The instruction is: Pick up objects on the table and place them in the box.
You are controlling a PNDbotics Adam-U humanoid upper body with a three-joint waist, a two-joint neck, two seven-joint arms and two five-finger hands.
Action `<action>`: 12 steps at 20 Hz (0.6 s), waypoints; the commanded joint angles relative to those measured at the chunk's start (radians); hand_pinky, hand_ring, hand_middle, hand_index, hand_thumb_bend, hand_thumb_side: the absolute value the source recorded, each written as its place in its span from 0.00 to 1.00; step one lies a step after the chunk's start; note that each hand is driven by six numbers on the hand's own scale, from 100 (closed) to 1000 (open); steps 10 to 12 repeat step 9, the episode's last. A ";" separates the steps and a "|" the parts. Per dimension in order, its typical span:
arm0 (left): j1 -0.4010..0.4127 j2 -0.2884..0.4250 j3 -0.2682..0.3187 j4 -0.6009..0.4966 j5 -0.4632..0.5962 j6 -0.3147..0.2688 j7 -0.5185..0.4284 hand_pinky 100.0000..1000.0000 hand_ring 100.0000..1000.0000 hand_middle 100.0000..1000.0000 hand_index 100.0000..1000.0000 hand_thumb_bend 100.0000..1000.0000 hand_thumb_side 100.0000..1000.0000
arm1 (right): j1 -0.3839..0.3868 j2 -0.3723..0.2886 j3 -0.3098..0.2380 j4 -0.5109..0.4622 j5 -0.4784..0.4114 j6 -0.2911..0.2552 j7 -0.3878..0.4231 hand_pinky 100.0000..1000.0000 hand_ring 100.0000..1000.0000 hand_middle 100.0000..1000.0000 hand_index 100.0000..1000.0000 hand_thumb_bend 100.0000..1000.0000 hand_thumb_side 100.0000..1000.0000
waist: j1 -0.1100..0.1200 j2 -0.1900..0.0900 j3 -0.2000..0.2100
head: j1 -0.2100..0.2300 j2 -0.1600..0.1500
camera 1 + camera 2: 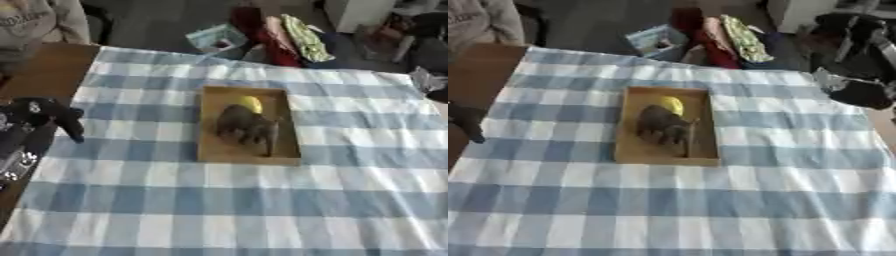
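Observation:
A shallow brown box (210, 150) lies in the middle of the blue and white checked cloth. Inside it sit a yellow rounded object (250, 103) at the far end and a grey-brown lumpy object (245, 126) against it, filling the box's middle. My left hand (45, 114) hangs black over the table's left edge, well left of the box, fingers relaxed and pointing sideways, holding nothing. My right hand (859, 94) shows as a dark shape above the cloth's far right corner, away from the box.
The checked cloth (227, 210) covers the table, with bare wood (48, 70) at the far left. Beyond the far edge are a pile of coloured fabric (289, 37) and a small pale blue item (217, 39) on the floor.

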State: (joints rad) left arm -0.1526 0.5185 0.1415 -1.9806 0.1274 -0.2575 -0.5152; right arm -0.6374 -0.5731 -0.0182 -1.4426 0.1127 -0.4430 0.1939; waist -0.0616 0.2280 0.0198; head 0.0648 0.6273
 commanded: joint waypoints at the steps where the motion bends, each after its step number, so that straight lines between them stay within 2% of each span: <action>1: 0.007 0.003 0.016 -0.019 0.000 -0.010 -0.001 0.86 0.52 0.52 0.74 0.00 0.68 | 0.025 -0.006 -0.035 -0.070 -0.061 0.033 0.005 0.79 0.77 0.65 0.84 0.00 0.26 | 0.010 -0.014 -0.005 | 0.005 0.023; 8: 0.038 -0.023 0.020 -0.019 -0.001 -0.027 0.000 0.87 0.52 0.51 0.74 0.00 0.70 | 0.115 0.042 -0.074 -0.139 -0.120 0.076 0.014 0.80 0.77 0.64 0.83 0.00 0.41 | 0.024 -0.011 -0.017 | 0.000 0.077; 9: 0.041 -0.027 0.021 -0.019 -0.002 -0.028 -0.001 0.87 0.52 0.51 0.74 0.00 0.70 | 0.124 0.047 -0.078 -0.143 -0.124 0.081 0.014 0.80 0.77 0.64 0.83 0.00 0.41 | 0.026 -0.010 -0.019 | -0.002 0.086; 12: 0.041 -0.027 0.021 -0.019 -0.002 -0.028 -0.001 0.87 0.52 0.51 0.74 0.00 0.70 | 0.124 0.047 -0.078 -0.143 -0.124 0.081 0.014 0.80 0.77 0.64 0.83 0.00 0.41 | 0.026 -0.010 -0.019 | -0.002 0.086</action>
